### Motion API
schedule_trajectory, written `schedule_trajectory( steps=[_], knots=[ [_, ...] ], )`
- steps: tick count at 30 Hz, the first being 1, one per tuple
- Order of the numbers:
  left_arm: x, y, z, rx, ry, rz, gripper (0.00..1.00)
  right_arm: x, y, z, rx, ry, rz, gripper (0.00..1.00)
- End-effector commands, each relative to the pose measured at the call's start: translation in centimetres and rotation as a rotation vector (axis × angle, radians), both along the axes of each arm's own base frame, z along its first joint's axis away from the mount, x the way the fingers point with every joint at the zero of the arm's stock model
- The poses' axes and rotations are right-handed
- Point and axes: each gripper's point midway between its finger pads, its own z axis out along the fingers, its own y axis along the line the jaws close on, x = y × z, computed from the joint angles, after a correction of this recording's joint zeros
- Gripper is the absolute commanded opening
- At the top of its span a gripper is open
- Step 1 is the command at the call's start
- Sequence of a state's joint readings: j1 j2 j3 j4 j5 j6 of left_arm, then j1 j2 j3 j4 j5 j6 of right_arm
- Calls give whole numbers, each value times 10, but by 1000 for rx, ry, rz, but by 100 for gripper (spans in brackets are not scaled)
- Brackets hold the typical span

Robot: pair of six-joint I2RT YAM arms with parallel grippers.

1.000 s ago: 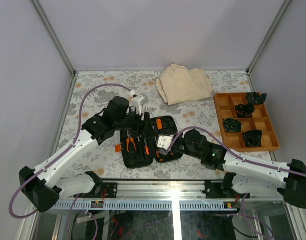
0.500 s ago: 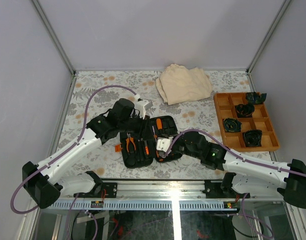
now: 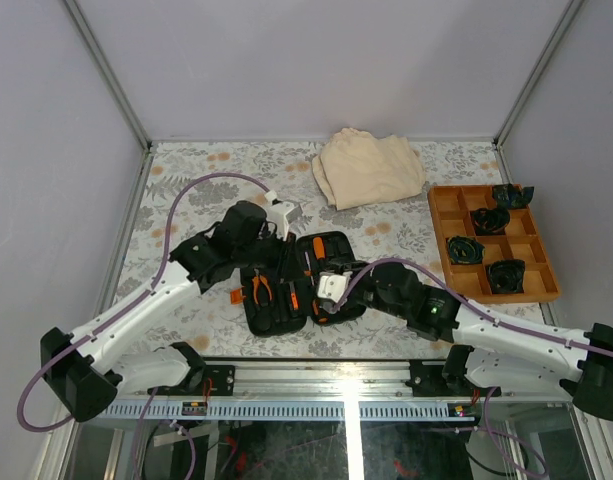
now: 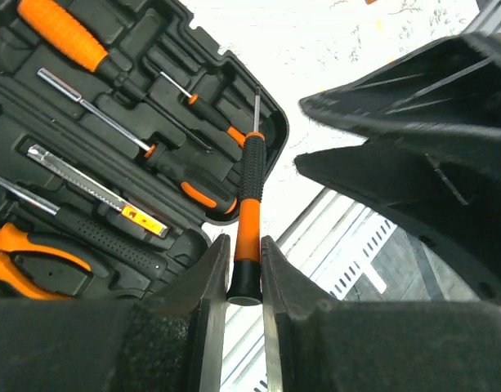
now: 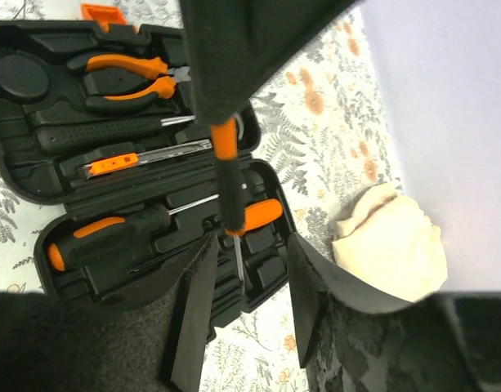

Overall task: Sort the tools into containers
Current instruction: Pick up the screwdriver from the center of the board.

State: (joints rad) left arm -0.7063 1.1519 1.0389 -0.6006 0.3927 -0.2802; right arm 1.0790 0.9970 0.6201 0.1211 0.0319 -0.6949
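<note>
**A:** Screwdriver (image 4: 248,220), the small black-and-orange one. Who has it?

**B:** The left gripper (image 4: 243,263). Its fingers are pressed onto the butt of the handle, pinching it. The shaft points away from the wrist.

**A:** And the right gripper?

**B:** The right gripper (image 5: 252,245) is spread, one finger on each side of the shaft, touching nothing I can see.

**A:** What has changed over the last second?

**B:** The left was wider and has closed on the handle. The right was tighter and has just let go. It reads as a handover, right to left.

**A:** Where is it relative to the tool case (image 4: 13,98)?

**B:** In the air above the case, near its rim, over the half with the large screwdriver (image 5: 95,237). It isn't in any slot. The pliers (image 5: 123,77) sit seated in the case's other half.

**A:** What does that mean for the task?

**B:** My guess is that placement now falls to the left arm, which needs a narrow free slot in the case. The right should back off. The risk is the thin grip at the very end, where the tool could swivel.
</note>
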Motion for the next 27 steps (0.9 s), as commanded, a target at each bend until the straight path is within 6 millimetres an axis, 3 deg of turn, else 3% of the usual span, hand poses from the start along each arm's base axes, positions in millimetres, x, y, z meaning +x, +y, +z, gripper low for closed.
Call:
schedule_trajectory(
  steps=[1, 7, 12, 18, 27],
  knots=[
    [13, 5, 17, -58, -103, 93, 0, 4, -4, 58, 180, -35, -65, 49],
    [22, 12, 33, -127, -167, 190, 0, 6, -22, 90, 399, 12, -180, 53],
    [25, 10, 57, -247, -225, 231, 0, 18, -39, 117, 661, 201, -403, 54],
    [26, 10, 87, -387, -299, 265, 0, 16, -24, 153, 955, 514, -482, 57],
    [32, 17, 104, -468, -329, 344, 0, 25, -15, 162, 1443, 893, -538, 63]
  ],
)
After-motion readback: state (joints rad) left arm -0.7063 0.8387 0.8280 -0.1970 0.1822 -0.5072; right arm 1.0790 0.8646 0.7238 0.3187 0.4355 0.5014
